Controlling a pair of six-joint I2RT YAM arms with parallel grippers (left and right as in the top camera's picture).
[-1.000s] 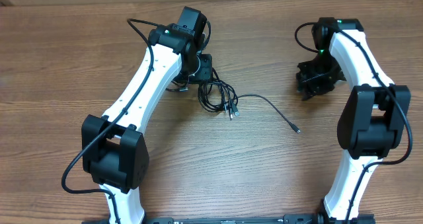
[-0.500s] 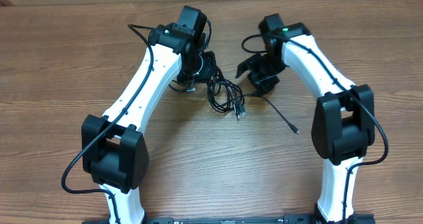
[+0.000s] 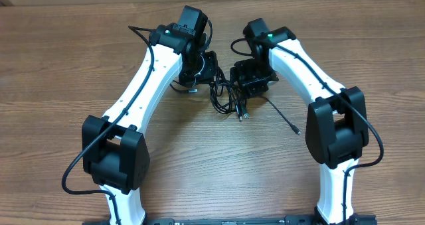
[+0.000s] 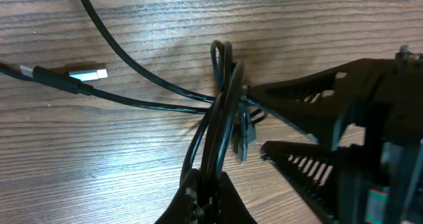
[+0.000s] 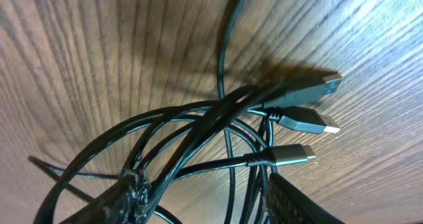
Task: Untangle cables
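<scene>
A bunch of thin black cables (image 3: 226, 97) lies at the table's middle back, its plug ends (image 3: 242, 113) pointing to the front. One strand runs right to a small plug (image 3: 296, 130). My left gripper (image 3: 210, 77) is shut on the bunch's left side; in the left wrist view its fingertips (image 4: 211, 187) pinch several strands of the cables (image 4: 221, 112). My right gripper (image 3: 244, 83) stands open at the bunch's right side. In the right wrist view its fingers (image 5: 122, 197) straddle looped cables (image 5: 198, 128) without pinching them, beside three plugs (image 5: 310, 121).
A silver-tipped plug (image 4: 88, 73) lies on the wood left of the bunch in the left wrist view. The right gripper's black ribbed fingers (image 4: 310, 108) reach in from the right there. Both white arms converge at the back centre; the table is bare wood (image 3: 199, 165).
My right arm has swung left from the far right side to the cable bunch. The bunch has shifted slightly right. The left gripper has stayed shut in place.
</scene>
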